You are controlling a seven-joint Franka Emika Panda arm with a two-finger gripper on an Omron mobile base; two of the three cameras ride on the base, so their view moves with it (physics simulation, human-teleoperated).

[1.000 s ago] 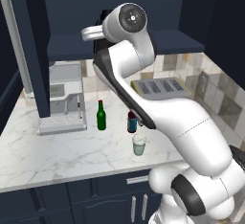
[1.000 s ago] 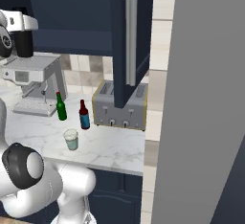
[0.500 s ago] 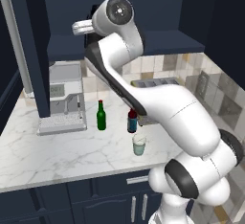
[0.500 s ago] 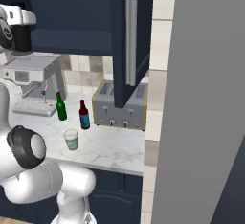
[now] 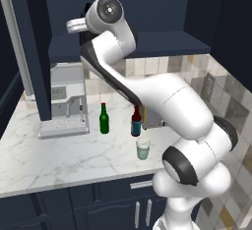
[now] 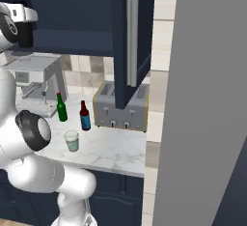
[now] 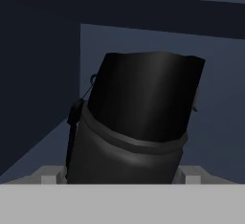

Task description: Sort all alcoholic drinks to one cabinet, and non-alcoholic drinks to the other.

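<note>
Three drinks noted upright on the marble counter (image 5: 44,162) in left base view: green bottle (image 5: 104,118) with red cap, red-brown bottle (image 5: 136,122) to its right, teal cup (image 5: 142,148) nearer, just right of that. All apart from one another, none yet shelved. Coffee machine (image 5: 64,101) at far left of them. Arm raised high, wrist turned left toward the open wall cabinet (image 5: 29,8) above the machine. Reach judged as meant to get the load up to shelf height.

Right base view: same three drinks seen in a cluster, green bottle (image 6: 61,107), red-brown bottle (image 6: 85,116), cup (image 6: 71,140) nearest. Toaster (image 6: 120,106) to the right of them, under an open navy door with a long silver handle (image 6: 131,41). Blue label on the red-brown bottle visible; no lettering legible. Nothing readable on the toaster or the machine.

Hand view: black flask (image 7: 143,108) very close, leaning right, against the dark inner walls of the cabinet. Gripper (image 7: 119,177) judged clamped around the flask's upper part, jaws wide because the body is wide; finger contact itself hidden. Shelf contact under the flask not visible. Lean judged a tip-over risk on release. No brand or print on the flask.
</note>
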